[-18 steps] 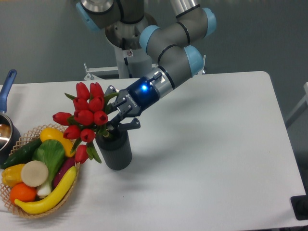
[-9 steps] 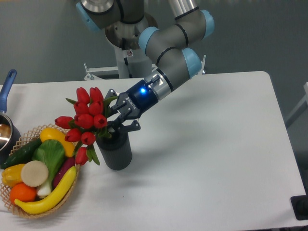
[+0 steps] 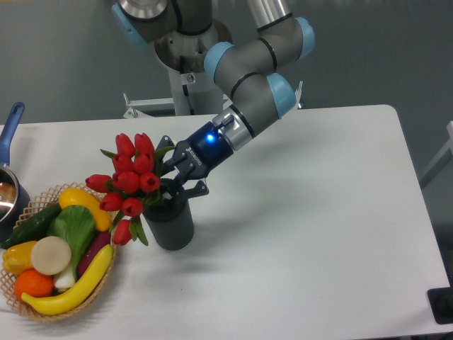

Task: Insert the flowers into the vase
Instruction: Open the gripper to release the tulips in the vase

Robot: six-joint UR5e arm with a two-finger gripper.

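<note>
Red artificial tulips with green leaves and stems (image 3: 129, 183), bunched together, lean out to about ten o'clock from the mouth of the small dark grey ribbed cylindrical vase (image 3: 169, 225), which stands upright on the white table (image 3: 311, 234). In the fixed camera's only view, the stem ends appear to sit inside the vase, though the rim is partly hidden, so how deep they reach cannot be told. Judging from this, the insertion looks nearly done; what seems left is letting go and backing away, and perhaps settling the tilted bunch straighter.

The black two-finger gripper (image 3: 177, 185) sits just above the vase mouth, at roughly one o'clock from it and at three o'clock from the blooms. Its fingers are spread around the stems, but whether they clamp them or have let go cannot be told here. At eight o'clock from the vase a wicker basket of plastic vegetables and fruit (image 3: 71, 306) lies just beside it.
</note>
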